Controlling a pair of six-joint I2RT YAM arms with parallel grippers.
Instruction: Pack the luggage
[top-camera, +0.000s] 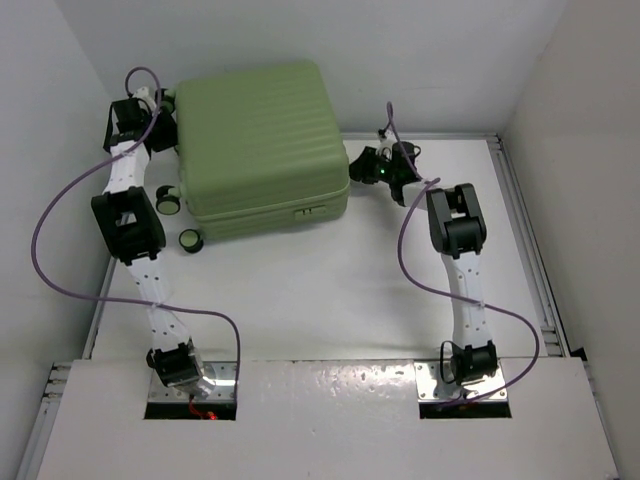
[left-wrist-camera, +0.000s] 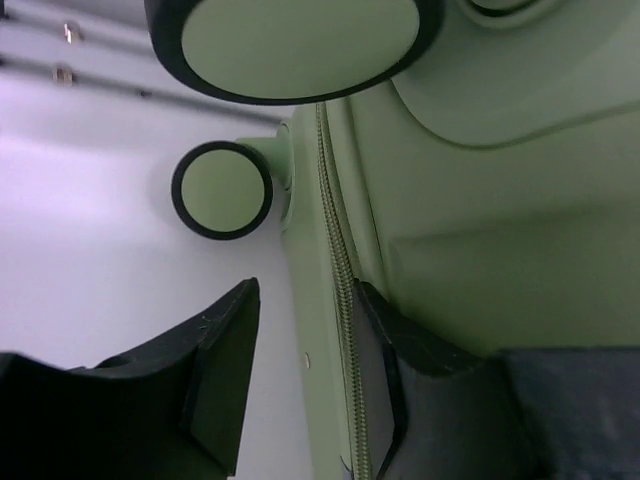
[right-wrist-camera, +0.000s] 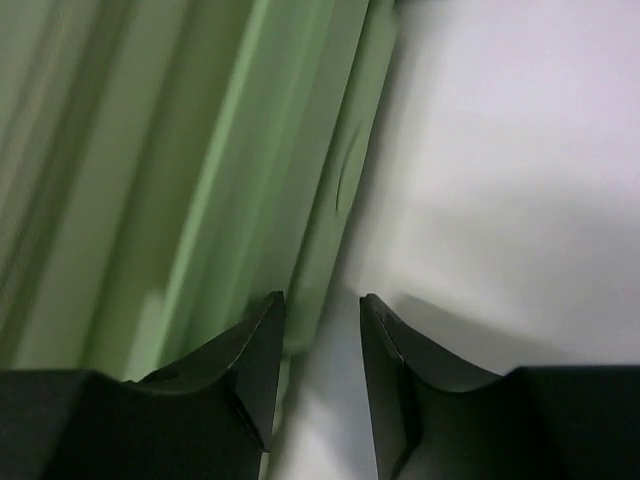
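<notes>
I saw the suitcase (top-camera: 262, 150) shut on the worktop (top-camera: 320, 300); left fingers (left-wrist-camera: 225, 385) stood wide astride its zip seam (left-wrist-camera: 338, 260), right fingers (right-wrist-camera: 255, 375) narrow beside its edge.

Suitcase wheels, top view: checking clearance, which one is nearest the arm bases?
The front wheel, at the near-left corner of the suitcase, lowest in the view. The other wheel sits farther back, beside the left arm.
</notes>
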